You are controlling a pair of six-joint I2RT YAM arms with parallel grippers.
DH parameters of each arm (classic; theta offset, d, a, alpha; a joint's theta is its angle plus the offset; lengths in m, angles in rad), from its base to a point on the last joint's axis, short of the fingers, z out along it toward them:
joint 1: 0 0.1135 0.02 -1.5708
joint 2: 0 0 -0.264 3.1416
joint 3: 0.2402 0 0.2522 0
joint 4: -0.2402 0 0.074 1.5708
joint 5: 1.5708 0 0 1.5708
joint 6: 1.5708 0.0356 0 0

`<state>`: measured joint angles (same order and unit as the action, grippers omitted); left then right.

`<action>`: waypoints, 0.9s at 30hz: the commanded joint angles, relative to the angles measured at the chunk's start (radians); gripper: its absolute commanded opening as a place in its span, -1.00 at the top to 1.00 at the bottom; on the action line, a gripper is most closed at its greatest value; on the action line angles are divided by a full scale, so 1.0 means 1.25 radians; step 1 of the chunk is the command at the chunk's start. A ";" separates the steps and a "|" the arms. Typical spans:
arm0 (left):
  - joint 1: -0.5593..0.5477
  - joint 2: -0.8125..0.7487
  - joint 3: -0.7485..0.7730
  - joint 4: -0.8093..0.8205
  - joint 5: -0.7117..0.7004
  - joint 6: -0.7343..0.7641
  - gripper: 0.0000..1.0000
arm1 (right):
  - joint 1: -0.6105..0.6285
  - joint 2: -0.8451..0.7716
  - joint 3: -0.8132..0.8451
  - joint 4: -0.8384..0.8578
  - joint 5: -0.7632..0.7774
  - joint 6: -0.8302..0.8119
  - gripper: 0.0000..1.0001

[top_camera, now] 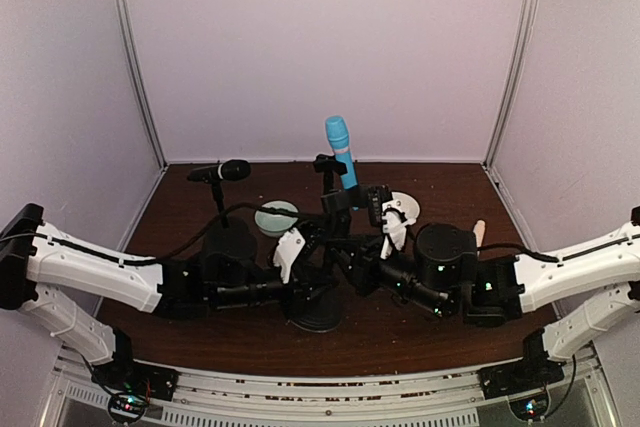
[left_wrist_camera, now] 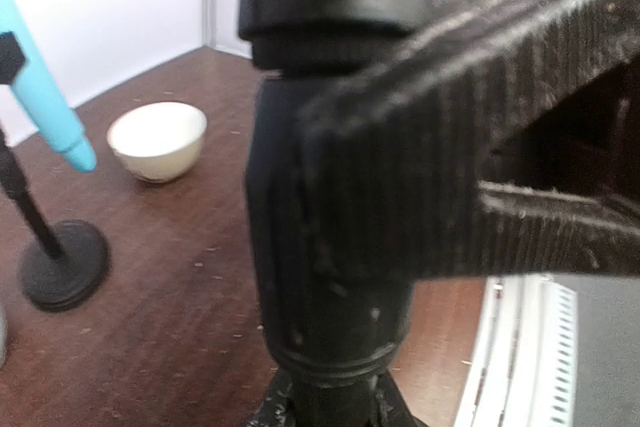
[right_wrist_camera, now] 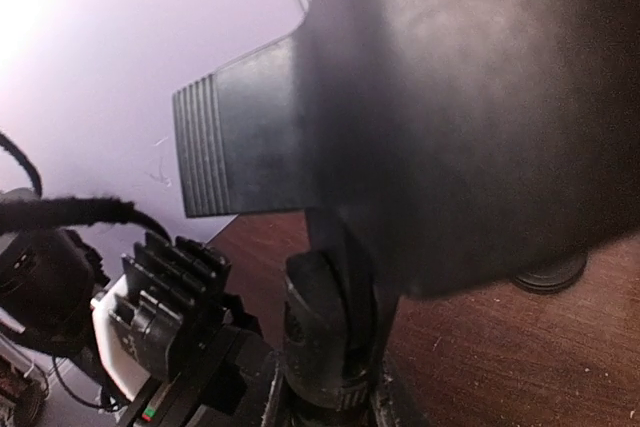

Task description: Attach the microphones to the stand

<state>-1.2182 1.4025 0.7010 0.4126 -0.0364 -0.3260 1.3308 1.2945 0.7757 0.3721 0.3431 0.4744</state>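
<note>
Top external view: 2 arms reach in from the near edge of the bench [top_camera: 440,182] and meet at its middle. The left end effector [top_camera: 305,247] is clenched on the pole of the near stand [top_camera: 316,309], whose round base sits toward the near edge. The left wrist view shows its ribbed fingers [left_wrist_camera: 480,107] pressed against that black pole. The right end effector [top_camera: 392,222] sits just right of the same pole. In its wrist view the near stand's dark clip fills most of the frame, and I cannot tell whether the end effector grips anything.

The blue mic [top_camera: 340,147] stands tilted, head up, in a clip on a second stand near the middle of the far edge. The black mic [top_camera: 228,170] lies roughly level on a third stand toward the far left corner. The cream mic [top_camera: 479,233] lies by the right edge, mostly hidden behind the right arm.

A teal bowl [top_camera: 275,217] sits between the black mic's stand and the near stand. A white bowl [left_wrist_camera: 157,139] shows in the left wrist view.
</note>
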 commanded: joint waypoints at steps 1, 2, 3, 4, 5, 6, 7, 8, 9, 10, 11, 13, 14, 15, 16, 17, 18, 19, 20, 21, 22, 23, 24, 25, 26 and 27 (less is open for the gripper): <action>-0.017 -0.017 0.038 -0.005 -0.214 0.034 1.00 | 0.042 0.010 0.020 -0.091 0.206 0.045 0.97; -0.017 -0.016 0.034 -0.003 -0.213 0.031 1.00 | 0.041 0.008 0.016 -0.085 0.194 0.040 0.79; -0.017 -0.016 0.030 0.001 -0.212 0.029 1.00 | 0.040 0.005 0.014 -0.079 0.178 0.027 0.65; -0.017 -0.017 0.028 0.002 -0.211 0.026 1.00 | 0.039 0.001 0.013 -0.078 0.163 0.015 0.54; -0.017 -0.018 0.025 0.003 -0.207 0.024 1.00 | 0.039 -0.007 0.010 -0.078 0.148 -0.004 0.43; -0.017 -0.020 0.021 0.007 -0.202 0.021 1.00 | 0.038 -0.020 0.002 -0.068 0.126 -0.016 0.34; -0.017 -0.023 0.017 0.013 -0.198 0.019 1.00 | 0.037 -0.035 -0.010 -0.053 0.099 -0.045 0.24; -0.017 -0.027 0.012 0.020 -0.190 0.018 1.00 | 0.033 -0.057 -0.029 -0.035 0.061 -0.067 0.15; -0.017 -0.035 0.005 0.030 -0.179 0.018 1.00 | 0.026 -0.082 -0.050 -0.015 0.016 -0.084 0.07; -0.017 -0.043 -0.002 0.038 -0.164 0.019 1.00 | 0.019 -0.108 -0.087 0.017 -0.029 -0.096 -0.02; -0.017 -0.052 -0.011 0.050 -0.140 0.024 1.00 | 0.007 -0.138 -0.120 0.039 -0.079 -0.109 -0.05; -0.015 -0.072 -0.030 0.080 -0.073 0.034 1.00 | -0.019 -0.194 -0.178 0.075 -0.167 -0.132 -0.09; -0.015 -0.081 -0.041 0.097 -0.020 0.046 1.00 | -0.038 -0.226 -0.202 0.088 -0.203 -0.142 -0.09; -0.015 -0.088 -0.047 0.111 0.035 0.060 1.00 | -0.052 -0.238 -0.221 0.094 -0.240 -0.153 -0.10; -0.015 -0.092 -0.050 0.121 0.094 0.068 1.00 | -0.064 -0.258 -0.238 0.098 -0.274 -0.165 -0.10; -0.015 -0.091 -0.047 0.123 0.145 0.074 1.00 | -0.076 -0.276 -0.250 0.107 -0.304 -0.176 -0.09; -0.015 -0.087 -0.039 0.117 0.198 0.077 1.00 | -0.084 -0.287 -0.265 0.123 -0.333 -0.189 -0.09; -0.015 -0.076 -0.028 0.113 0.244 0.076 1.00 | -0.091 -0.293 -0.277 0.147 -0.369 -0.202 -0.08; -0.015 -0.066 -0.013 0.111 0.279 0.073 1.00 | -0.097 -0.295 -0.286 0.167 -0.401 -0.213 -0.08; -0.015 -0.055 -0.002 0.111 0.310 0.068 1.00 | -0.100 -0.292 -0.287 0.182 -0.433 -0.222 -0.07; -0.015 -0.044 0.007 0.114 0.334 0.063 1.00 | -0.103 -0.286 -0.286 0.192 -0.458 -0.230 -0.06; -0.015 -0.033 0.015 0.121 0.362 0.057 1.00 | -0.104 -0.276 -0.281 0.202 -0.486 -0.237 -0.06; -0.016 -0.023 0.024 0.125 0.377 0.052 1.00 | -0.104 -0.264 -0.276 0.214 -0.508 -0.243 -0.05; -0.016 -0.014 0.033 0.126 0.388 0.050 1.00 | -0.104 -0.250 -0.272 0.228 -0.528 -0.242 -0.03; -0.016 -0.007 0.042 0.124 0.396 0.049 1.00 | -0.104 -0.237 -0.268 0.258 -0.545 -0.237 -0.01; -0.016 0.000 0.050 0.122 0.404 0.050 1.00 | -0.104 -0.221 -0.267 0.285 -0.565 -0.230 0.02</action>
<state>-1.2377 1.3788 0.6838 0.4278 0.3195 -0.2573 1.2053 0.9688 0.4259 0.5873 -0.1898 0.2123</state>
